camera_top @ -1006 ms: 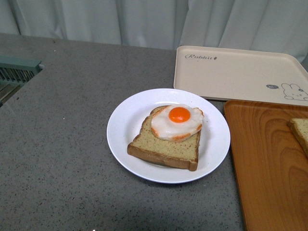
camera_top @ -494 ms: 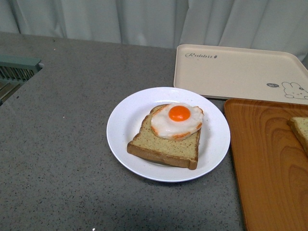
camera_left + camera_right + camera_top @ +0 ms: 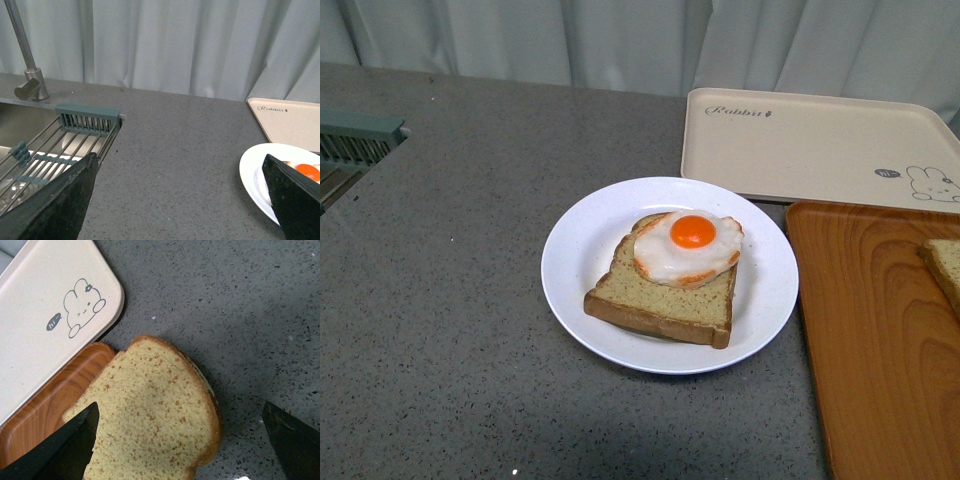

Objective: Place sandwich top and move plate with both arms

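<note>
Remaining: all steps; golden-brown speckled toast sandwich top (image 3: pixel 150 405) lies flat on an orange wood-grain tray (image 3: pixel 860 350), right of the round white plate (image 3: pixel 570 270).
Heading: dome seemingly away from the plate, long axis toward it.
Right gripper (image 3: pixel 180 410): gaping, empty, over the sandwich top.
Left gripper (image 3: pixel 179 165): gaping, empty.
</note>
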Motion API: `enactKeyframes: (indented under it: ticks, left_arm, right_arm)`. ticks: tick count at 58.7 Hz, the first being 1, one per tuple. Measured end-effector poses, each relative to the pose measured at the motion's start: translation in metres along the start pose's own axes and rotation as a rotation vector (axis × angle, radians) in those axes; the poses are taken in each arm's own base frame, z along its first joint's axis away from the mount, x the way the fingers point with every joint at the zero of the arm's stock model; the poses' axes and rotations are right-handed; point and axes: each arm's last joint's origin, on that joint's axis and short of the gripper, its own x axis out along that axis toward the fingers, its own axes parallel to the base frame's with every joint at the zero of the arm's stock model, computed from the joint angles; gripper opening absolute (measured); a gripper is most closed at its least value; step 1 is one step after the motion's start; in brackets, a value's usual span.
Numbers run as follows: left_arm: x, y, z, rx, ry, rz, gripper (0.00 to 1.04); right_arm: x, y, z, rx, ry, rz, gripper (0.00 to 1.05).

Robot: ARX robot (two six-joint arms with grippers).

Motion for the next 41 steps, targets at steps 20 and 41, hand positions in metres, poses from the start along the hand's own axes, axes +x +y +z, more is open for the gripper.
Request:
enactKeyframes:
  ticks: [20,41]
  left_arm:
    - [0.0,0.0,0.0,0.0,0.0,0.0,0.98]
    - [0.0,0.0,0.0,0.0,0.0,0.0,0.98]
  right_arm:
    - [0.01,-0.006,-0.013,0.013,0.071,-0.012,0.96]
    - [0.018,-0.009,-0.021,0.014,0.099,-0.038,0.96]
